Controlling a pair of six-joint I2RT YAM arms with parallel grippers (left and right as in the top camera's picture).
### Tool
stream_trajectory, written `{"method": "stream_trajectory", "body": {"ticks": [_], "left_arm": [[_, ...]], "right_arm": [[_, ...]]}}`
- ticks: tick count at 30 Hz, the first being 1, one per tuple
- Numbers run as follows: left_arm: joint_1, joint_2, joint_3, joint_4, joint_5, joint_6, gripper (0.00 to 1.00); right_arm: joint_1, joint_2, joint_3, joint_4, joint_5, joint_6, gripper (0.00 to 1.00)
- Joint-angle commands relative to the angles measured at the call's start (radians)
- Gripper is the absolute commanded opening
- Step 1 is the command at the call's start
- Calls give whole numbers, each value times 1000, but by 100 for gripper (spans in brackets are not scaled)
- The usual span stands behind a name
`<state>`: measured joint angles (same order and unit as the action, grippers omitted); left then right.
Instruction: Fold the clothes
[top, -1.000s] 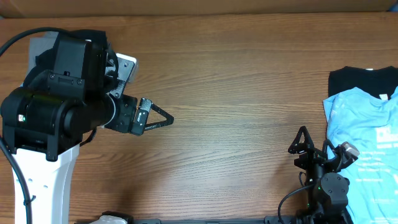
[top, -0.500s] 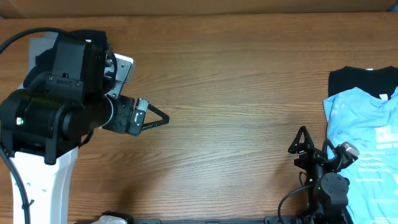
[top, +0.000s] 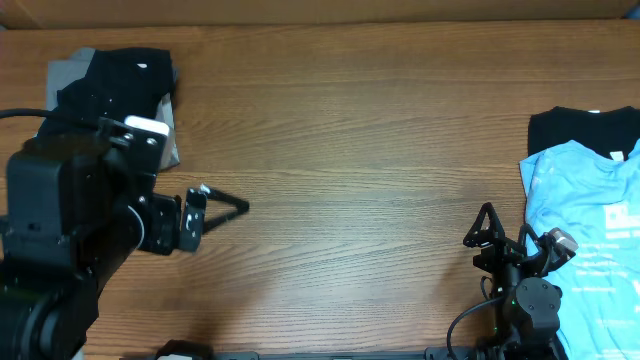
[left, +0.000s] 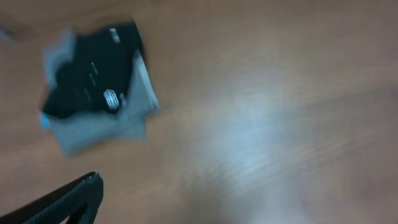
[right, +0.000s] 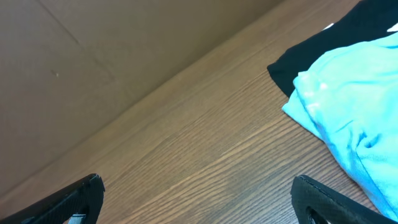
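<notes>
A folded black T-shirt (top: 118, 78) with a small white logo lies on a grey shirt (top: 62, 78) at the table's far left. The blurred left wrist view shows the black shirt (left: 93, 81) and the grey one (left: 99, 127) beneath it. My left gripper (top: 228, 208) hovers over bare wood, in front and to the right of that stack, and is empty. Only one of its fingers (left: 68, 202) shows in the left wrist view. A light blue shirt (top: 585, 225) lies loosely over a black shirt (top: 570, 130) at the right edge. My right gripper (top: 512, 240) is open and empty, left of them (right: 196, 186).
The wooden table (top: 380, 150) runs between the two piles. A brown wall (right: 93, 56) rises behind the table's far edge. The left arm's bulky body (top: 70, 250) fills the front left corner.
My left arm has pulled back toward the front left and uncovered the folded stack. Its gripper has moved left and nearer. The right arm has not moved.
</notes>
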<state>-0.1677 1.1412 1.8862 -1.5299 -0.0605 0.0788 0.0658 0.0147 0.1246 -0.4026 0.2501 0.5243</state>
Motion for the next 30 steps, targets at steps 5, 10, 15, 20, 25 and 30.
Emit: {"method": "stream_trajectory", "body": {"ticks": [5,10,15,20,25,30], "left_arm": [[92,-253,-329,467,14,85,100],[144,-469,-617,796,66,166,100],[171,-677,-866,1019,79,180,100],[177,-877,-1104,1151,79,192,100],[179,-1030,-1291,1246,79,192,100],[182,-1139,-1450,1313,79,192,100]], "right_arm": [[-5,-12,-6,7,0,8,100],[-5,-12,-6,7,0,7,100],[-5,-12,-6,7,0,8,100],[-5,-12,-6,7,0,7,100],[-5,-12,-6,7,0,8,100],[-5,-12,-6,7,0,7,100]]}}
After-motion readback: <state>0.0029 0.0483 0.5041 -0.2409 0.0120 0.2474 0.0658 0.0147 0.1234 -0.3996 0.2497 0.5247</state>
